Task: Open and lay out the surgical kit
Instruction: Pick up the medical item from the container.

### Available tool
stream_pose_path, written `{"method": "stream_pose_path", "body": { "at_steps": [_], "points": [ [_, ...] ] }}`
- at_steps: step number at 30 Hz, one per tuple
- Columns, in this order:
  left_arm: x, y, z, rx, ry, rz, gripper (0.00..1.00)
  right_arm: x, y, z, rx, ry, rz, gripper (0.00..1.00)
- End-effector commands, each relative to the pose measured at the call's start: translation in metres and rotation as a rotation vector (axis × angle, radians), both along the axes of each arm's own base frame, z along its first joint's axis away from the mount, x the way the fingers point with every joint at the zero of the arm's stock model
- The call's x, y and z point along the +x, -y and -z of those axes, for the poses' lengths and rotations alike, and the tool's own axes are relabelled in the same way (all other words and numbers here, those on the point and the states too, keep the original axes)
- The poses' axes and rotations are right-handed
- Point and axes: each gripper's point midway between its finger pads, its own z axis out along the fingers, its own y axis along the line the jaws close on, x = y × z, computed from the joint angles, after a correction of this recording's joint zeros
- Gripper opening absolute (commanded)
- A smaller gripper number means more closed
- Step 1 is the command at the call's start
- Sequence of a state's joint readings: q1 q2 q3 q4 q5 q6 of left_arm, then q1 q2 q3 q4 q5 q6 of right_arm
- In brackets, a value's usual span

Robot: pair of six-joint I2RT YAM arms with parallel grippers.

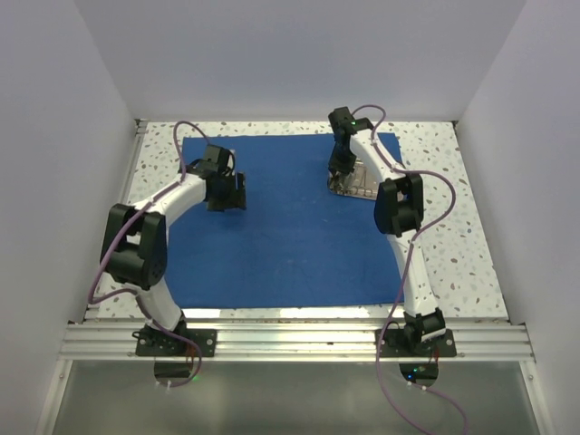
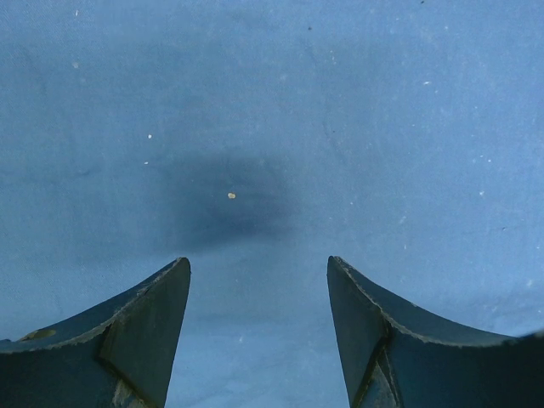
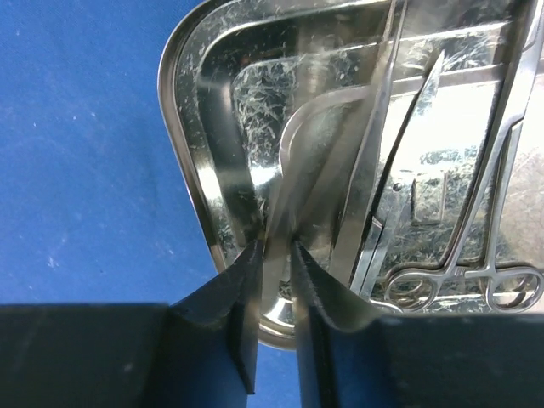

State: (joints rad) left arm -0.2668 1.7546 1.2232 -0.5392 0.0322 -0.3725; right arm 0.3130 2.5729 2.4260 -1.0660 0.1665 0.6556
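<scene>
One tray (image 3: 246, 93) near wrap's (image 1: 281, 245) far-right corner, right jaws pinching tweezers (image 3: 293, 200).

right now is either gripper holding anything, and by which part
The right gripper pinches a slim silver instrument, probably tweezers, by its near end, inside the steel tray. The left gripper is open and empty above the blue cloth.

You see a desk (image 1: 464, 263) with a white speckled top, closed in by plain pale walls (image 1: 299, 54) at the back and both sides. An aluminium rail (image 1: 299, 340) runs along its near edge. The light is soft and even.
</scene>
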Motion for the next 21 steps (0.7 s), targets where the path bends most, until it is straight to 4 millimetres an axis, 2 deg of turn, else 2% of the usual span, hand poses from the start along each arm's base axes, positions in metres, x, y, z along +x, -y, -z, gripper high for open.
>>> {"method": "stream_pose_path", "body": {
  "at_steps": [1, 2, 5, 8, 12, 15, 16, 18, 19, 21],
  "points": [
    [0.018, -0.003, -0.011, 0.006, 0.053, 0.01, 0.69, 0.003, 0.005, 0.011, -0.009, -0.013, 0.023, 0.19],
    [0.018, -0.004, -0.01, 0.005, 0.05, 0.008, 0.69, 0.001, 0.004, 0.014, -0.01, -0.022, 0.021, 0.12],
    [0.02, -0.007, -0.01, 0.007, 0.049, 0.003, 0.69, -0.003, 0.005, 0.019, -0.015, -0.041, 0.017, 0.05],
    [0.02, -0.009, -0.01, 0.008, 0.046, 0.002, 0.7, -0.006, 0.006, 0.021, -0.019, -0.052, 0.011, 0.0],
    [0.021, -0.009, -0.011, 0.005, 0.047, 0.0, 0.69, -0.007, 0.005, 0.009, -0.005, -0.038, 0.006, 0.0],
    [0.02, -0.01, -0.014, 0.004, 0.051, 0.0, 0.69, -0.004, 0.0, -0.017, 0.037, 0.015, -0.001, 0.0],
    [0.02, -0.009, -0.015, 0.003, 0.054, -0.001, 0.69, 0.001, -0.007, -0.034, 0.075, 0.054, -0.013, 0.0],
    [0.019, -0.01, -0.018, 0.002, 0.063, -0.005, 0.69, 0.001, -0.012, -0.046, 0.109, 0.076, -0.024, 0.0],
    [0.018, -0.01, -0.018, 0.0, 0.061, -0.007, 0.69, 0.004, -0.017, -0.064, 0.143, 0.114, -0.034, 0.0],
    [0.018, -0.009, -0.022, -0.008, 0.07, -0.012, 0.69, 0.001, -0.02, -0.074, 0.167, 0.127, -0.037, 0.0]
  ]
}}
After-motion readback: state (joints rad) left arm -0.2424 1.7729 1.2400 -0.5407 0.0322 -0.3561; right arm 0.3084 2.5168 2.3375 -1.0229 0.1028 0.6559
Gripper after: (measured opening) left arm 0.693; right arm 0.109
